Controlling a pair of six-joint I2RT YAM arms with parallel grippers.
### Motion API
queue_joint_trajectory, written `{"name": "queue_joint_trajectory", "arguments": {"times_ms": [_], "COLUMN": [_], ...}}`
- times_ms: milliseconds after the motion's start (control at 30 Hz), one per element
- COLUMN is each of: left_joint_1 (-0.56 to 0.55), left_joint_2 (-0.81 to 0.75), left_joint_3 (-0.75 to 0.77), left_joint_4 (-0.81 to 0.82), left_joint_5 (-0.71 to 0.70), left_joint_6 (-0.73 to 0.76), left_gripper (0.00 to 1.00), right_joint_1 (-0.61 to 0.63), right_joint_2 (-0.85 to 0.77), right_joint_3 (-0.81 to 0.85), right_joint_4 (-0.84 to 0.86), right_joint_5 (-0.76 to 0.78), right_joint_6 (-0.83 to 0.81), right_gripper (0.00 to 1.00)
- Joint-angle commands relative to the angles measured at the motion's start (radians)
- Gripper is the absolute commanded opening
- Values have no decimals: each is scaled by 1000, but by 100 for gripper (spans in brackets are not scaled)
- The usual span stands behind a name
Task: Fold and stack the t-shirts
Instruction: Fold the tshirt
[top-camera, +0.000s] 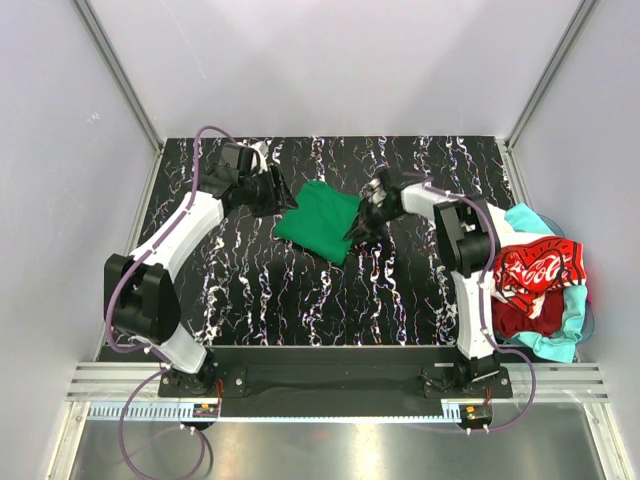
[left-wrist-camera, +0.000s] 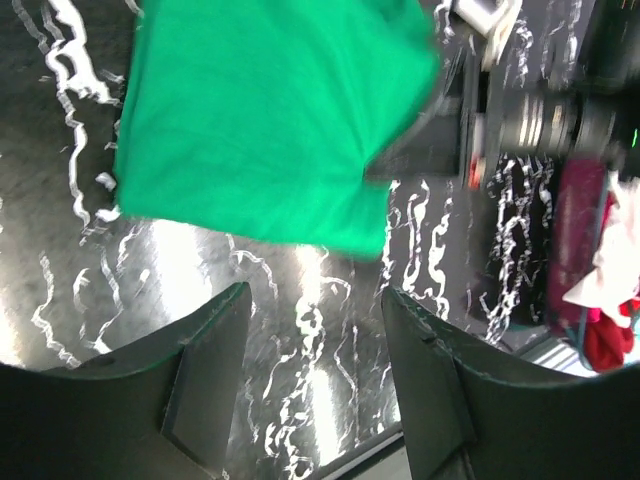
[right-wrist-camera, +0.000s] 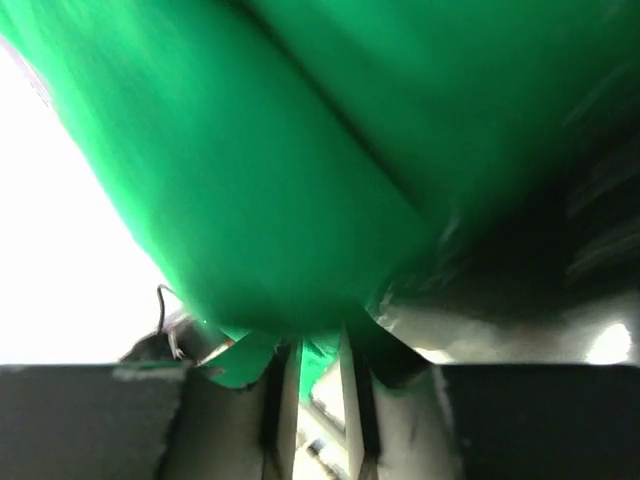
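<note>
A bright green t-shirt (top-camera: 318, 222) lies folded in the middle of the black marbled table (top-camera: 250, 290). My right gripper (top-camera: 357, 224) is at its right edge and slightly open; the green cloth (right-wrist-camera: 300, 200) fills the right wrist view above the fingertips (right-wrist-camera: 290, 400). My left gripper (top-camera: 282, 197) is open and empty just off the shirt's left edge; its wrist view shows the shirt (left-wrist-camera: 260, 120) ahead of the spread fingers (left-wrist-camera: 210, 360). A red Coca-Cola shirt (top-camera: 537, 268) and a turquoise one (top-camera: 562, 340) lie heaped at the right.
The heap of shirts hangs over the table's right edge beside the right arm's base link (top-camera: 470, 290). White cloth (left-wrist-camera: 605, 265) shows in that heap in the left wrist view. Pale walls enclose the table on three sides.
</note>
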Motion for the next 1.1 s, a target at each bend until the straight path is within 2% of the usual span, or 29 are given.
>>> {"name": "queue_joint_trajectory", "arguments": {"times_ms": [0, 33, 67, 100, 133, 267, 300, 333, 400, 533, 667, 700, 767, 800, 867, 1000, 1067], "left_joint_1": [4, 4, 4, 6, 6, 3, 0, -12, -40, -157, -259, -299, -338, -371, -396, -447, -456], "left_joint_2": [-39, -38, -36, -33, -16, 25, 27, 30, 39, 82, 178, 239, 318, 359, 473, 593, 611], "left_joint_3": [-7, -2, 7, 15, 42, 100, 102, 110, 125, 149, 240, 272, 398, 447, 576, 671, 676], "left_joint_4": [-82, -114, -126, -141, -179, -250, -249, -249, -252, -218, -226, -261, -322, -406, -476, -557, -568], "left_joint_5": [-69, -102, -118, -135, -167, -179, -176, -176, -195, -305, -448, -527, -612, -702, -759, -863, -888], "left_joint_6": [50, 55, 55, 59, 69, 92, 95, 95, 95, 64, 6, -19, -39, -68, -91, -149, -172], "left_gripper": [60, 60, 61, 66, 67, 70, 70, 70, 68, 63, 50, 48, 49, 52, 52, 52, 57], "right_joint_1": [176, 258, 294, 322, 349, 298, 285, 276, 224, 89, 29, 30, 26, 23, 17, 15, 15], "right_joint_2": [-174, -207, -236, -285, -306, -435, -487, -512, -581, -655, -588, -568, -522, -506, -476, -468, -463], "right_joint_3": [-166, -246, -274, -286, -282, -323, -331, -338, -360, -463, -431, -402, -385, -377, -377, -423, -438], "right_joint_4": [163, 231, 301, 357, 348, 213, 137, 89, 0, -35, -71, -72, -52, -40, -5, 60, 58], "right_joint_5": [-6, -21, -33, -44, -46, -31, -26, -14, 8, 37, 90, 101, 130, 123, 106, 86, 81], "right_joint_6": [228, 294, 393, 411, 410, 275, 235, 194, 96, -13, -133, -150, -147, -136, -92, -58, -67], "right_gripper": [28, 39, 45, 54, 64, 79, 85, 99, 100, 100, 100, 98, 90, 82, 70, 67, 70]}}
